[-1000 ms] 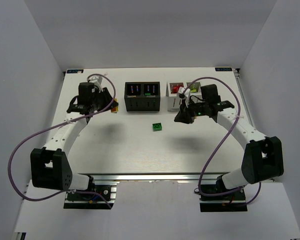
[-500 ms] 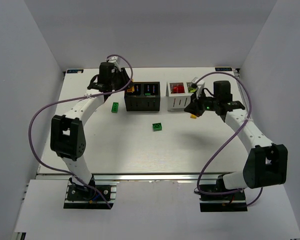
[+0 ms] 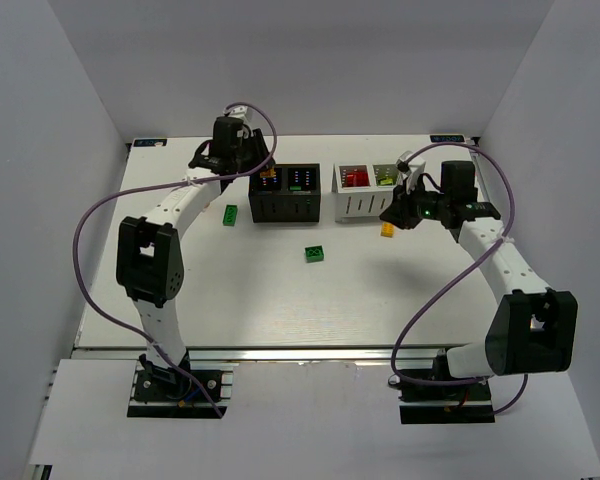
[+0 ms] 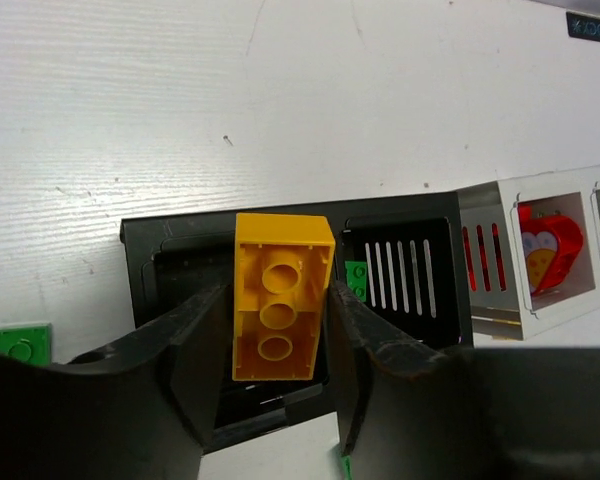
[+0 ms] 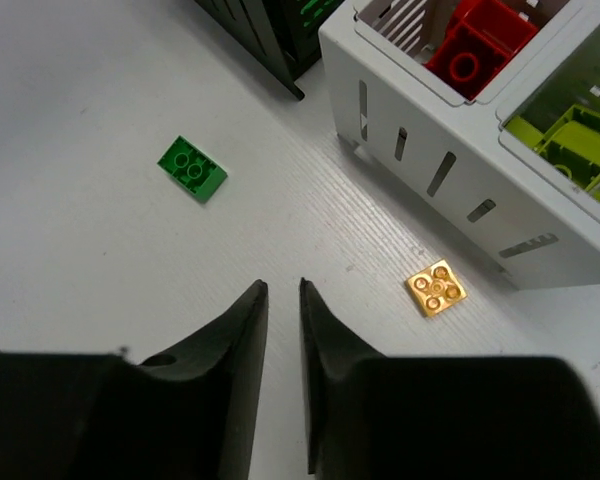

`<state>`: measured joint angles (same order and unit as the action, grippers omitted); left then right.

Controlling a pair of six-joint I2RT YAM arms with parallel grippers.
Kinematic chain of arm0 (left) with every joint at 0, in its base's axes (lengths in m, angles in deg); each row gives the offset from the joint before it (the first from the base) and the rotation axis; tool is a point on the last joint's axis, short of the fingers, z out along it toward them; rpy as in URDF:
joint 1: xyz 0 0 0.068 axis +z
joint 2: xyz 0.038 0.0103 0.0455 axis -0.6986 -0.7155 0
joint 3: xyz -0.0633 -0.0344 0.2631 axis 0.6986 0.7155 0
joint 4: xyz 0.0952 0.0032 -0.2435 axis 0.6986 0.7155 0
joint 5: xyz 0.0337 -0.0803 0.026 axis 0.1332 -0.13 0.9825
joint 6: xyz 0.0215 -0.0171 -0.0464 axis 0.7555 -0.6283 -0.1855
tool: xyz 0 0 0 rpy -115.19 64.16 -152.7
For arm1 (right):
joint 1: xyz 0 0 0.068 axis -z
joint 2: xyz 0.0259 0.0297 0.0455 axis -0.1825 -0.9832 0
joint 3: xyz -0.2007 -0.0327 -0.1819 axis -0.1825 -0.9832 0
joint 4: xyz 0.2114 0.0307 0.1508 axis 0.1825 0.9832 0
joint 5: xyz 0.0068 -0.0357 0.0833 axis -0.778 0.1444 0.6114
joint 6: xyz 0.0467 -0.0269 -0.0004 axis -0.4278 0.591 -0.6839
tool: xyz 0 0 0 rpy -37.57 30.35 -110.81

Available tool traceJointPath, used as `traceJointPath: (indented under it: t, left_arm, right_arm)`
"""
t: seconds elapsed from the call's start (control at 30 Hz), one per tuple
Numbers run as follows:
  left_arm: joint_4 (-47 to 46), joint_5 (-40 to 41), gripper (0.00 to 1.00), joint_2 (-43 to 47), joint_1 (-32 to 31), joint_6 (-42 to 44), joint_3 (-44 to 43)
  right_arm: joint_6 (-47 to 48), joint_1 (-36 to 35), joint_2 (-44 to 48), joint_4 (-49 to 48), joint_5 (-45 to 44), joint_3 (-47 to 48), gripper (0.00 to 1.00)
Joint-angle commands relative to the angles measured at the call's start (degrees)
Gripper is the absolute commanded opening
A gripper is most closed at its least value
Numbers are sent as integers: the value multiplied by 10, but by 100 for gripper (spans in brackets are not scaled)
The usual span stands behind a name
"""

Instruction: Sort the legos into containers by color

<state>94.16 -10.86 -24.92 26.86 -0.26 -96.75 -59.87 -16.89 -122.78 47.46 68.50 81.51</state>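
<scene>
Left arm has swung from the left part of the table (image 3: 260, 310) to the far edge; the right arm has drawn closer to the white container (image 5: 430, 150).

Left end effector (image 4: 279, 290): fingers close against both sides of a yellow brick (image 4: 280, 315), underside toward the wrist camera, held above the left compartment of the black container (image 4: 140, 235). A small green piece (image 4: 355, 280) shows at the edge of that container's right compartment.

Right end effector (image 5: 280, 288): fingers stand narrowly apart, nothing between them, above bare table near the white container's front wall.

Containers: both stand side by side near the far edge, black toward the left edge, white toward the right. The white container's left compartment holds a red brick (image 5: 475, 45); its right compartment holds lime bricks (image 5: 570, 140).

Loose items on the table:
- orange-yellow plate (image 5: 436, 288), just before the white container's front wall;
- green brick (image 3: 314, 254), near the centre;
- second green brick (image 3: 230, 215), just beside the black container, toward the left edge.
</scene>
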Motion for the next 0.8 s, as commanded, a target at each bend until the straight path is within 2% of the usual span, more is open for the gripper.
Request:
traceJointPath:
  t: [0.0, 0.07, 0.1, 0.23, 0.43, 0.5, 0.53, 0.57, 0.6, 0.7, 0.77]
  left_arm:
    - [16, 15, 54, 7, -7, 7, -20]
    - [21, 20, 62, 9, -7, 6, -19]
    - [21, 20, 63, 12, -7, 7, -18]
    - [26, 23, 65, 23, -7, 9, -16]
    - [31, 43, 66, 76, -7, 7, -6]
    - [36, 56, 69, 104, -7, 7, 9]
    - [36, 87, 71, 119, -6, 7, 35]
    - [31, 99, 73, 155, -6, 6, 53]
    - [28, 108, 81, 175, -4, 0, 72]
    - [17, 150, 95, 257, 3, -20, 161]
    - [12, 167, 98, 298, 8, -30, 229]
  right_arm:
    - [-14, 2, -13, 7, -16, 5, 27]
    - [-26, 3, -21, 11, -32, 4, 35]
    - [-27, 2, -22, 11, -37, 3, 41]
    - [-54, 3, -37, 1, -61, 2, 54]
    - [-158, 1, -61, -47, -135, -12, 58]
    - [-191, 0, -67, -66, -201, -19, 58]
    - [-209, -1, -74, -69, -227, -20, 59]
    - [-219, -1, -79, -72, -266, -21, 59]
    - [-236, -1, -83, -74, -283, -22, 59]
    - [-251, -4, -95, -86, -308, -37, 63]
    - [-260, -10, -102, -114, -320, -47, 65]
